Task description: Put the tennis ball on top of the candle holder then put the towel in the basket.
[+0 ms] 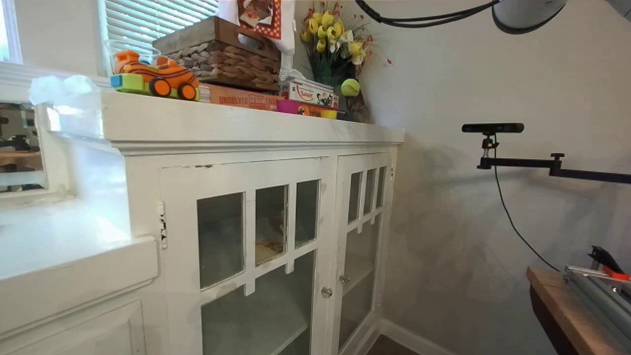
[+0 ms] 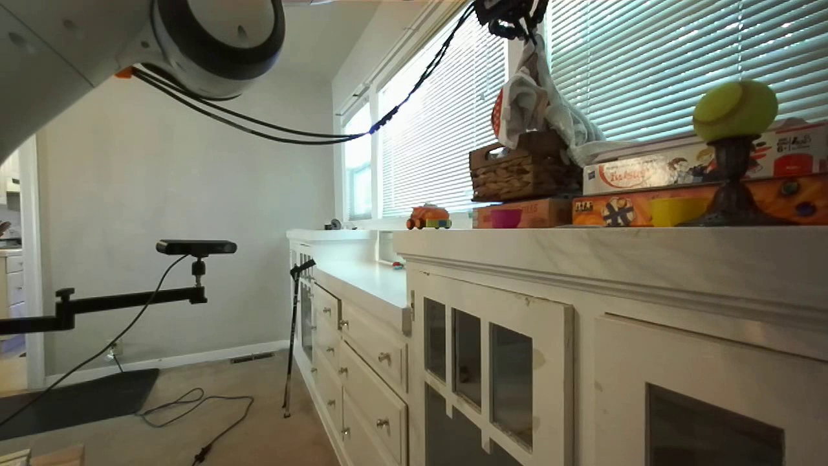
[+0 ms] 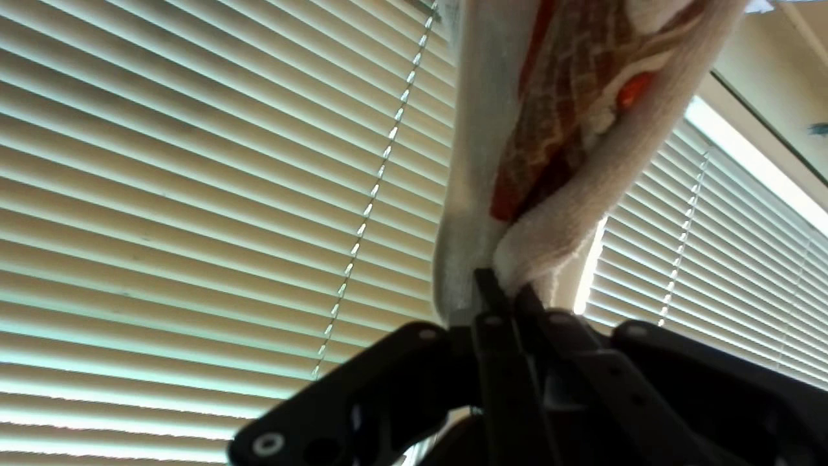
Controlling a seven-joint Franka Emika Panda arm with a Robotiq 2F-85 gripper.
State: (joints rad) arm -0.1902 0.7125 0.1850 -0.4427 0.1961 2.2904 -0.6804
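The tennis ball (image 2: pixel 735 111) rests on top of the dark candle holder (image 2: pixel 734 178), near the end of the white ledge. My gripper (image 3: pixel 508 285) is shut on the towel (image 3: pixel 582 123), a white cloth with a red and brown print, pinched in a bunch at the fingertips. In an exterior view the towel (image 2: pixel 525 107) hangs down from the gripper over the brown wicker basket (image 2: pixel 511 175); part of it trails past the basket's side toward the game boxes. Another exterior view shows the towel (image 1: pixel 285 37) by the basket's far end. The basket's inside is hidden.
The basket stands on an orange game box (image 1: pixel 246 98). Beside it are a white game box (image 1: pixel 310 93), a pink cup (image 2: pixel 506 218), a yellow cup (image 2: pixel 676 210) and an orange toy truck (image 1: pixel 155 76). A vase of yellow flowers (image 1: pixel 328 34) and window blinds (image 2: pixel 679 58) stand behind.
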